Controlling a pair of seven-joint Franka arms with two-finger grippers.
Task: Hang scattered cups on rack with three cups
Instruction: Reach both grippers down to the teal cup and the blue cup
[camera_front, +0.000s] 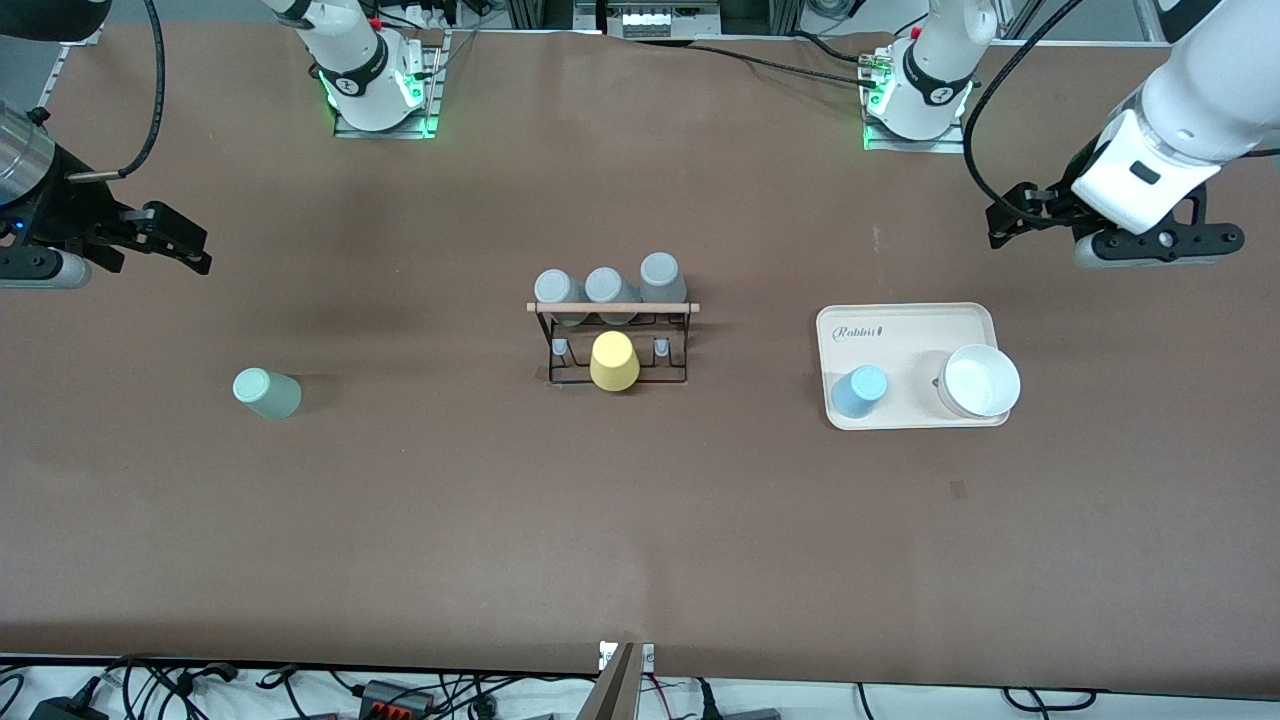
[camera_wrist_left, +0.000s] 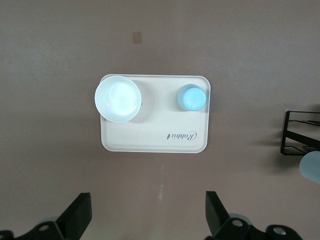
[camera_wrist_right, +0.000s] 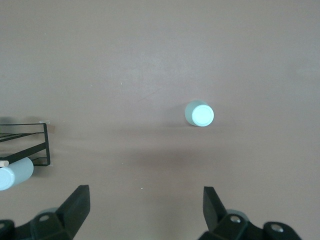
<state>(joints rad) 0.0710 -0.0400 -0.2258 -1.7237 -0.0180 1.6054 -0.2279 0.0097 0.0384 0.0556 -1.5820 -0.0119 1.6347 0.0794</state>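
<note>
The black wire rack (camera_front: 680, 345) with a wooden rod across its top stands mid-table; its end shows in the left wrist view (camera_wrist_left: 299, 135) and the right wrist view (camera_wrist_right: 31, 142). The mint green cup (camera_front: 266, 392) stands on the bare table toward the right arm's end and shows in the right wrist view (camera_wrist_right: 200, 114). The light blue cup (camera_front: 860, 391) stands on the cream tray (camera_front: 905, 316) and shows in the left wrist view (camera_wrist_left: 192, 98). My left gripper (camera_front: 1003, 226) (camera_wrist_left: 147, 200) is open and empty, up over the table by the tray. My right gripper (camera_front: 185, 245) (camera_wrist_right: 145, 192) is open and empty, up over the table near the mint cup.
Three grey cups (camera_front: 605, 290) hang on the rack's row farther from the front camera. A yellow cup (camera_front: 614, 361) sits on the nearer row. A white bowl (camera_front: 981, 381) (camera_wrist_left: 117, 98) stands on the tray beside the blue cup.
</note>
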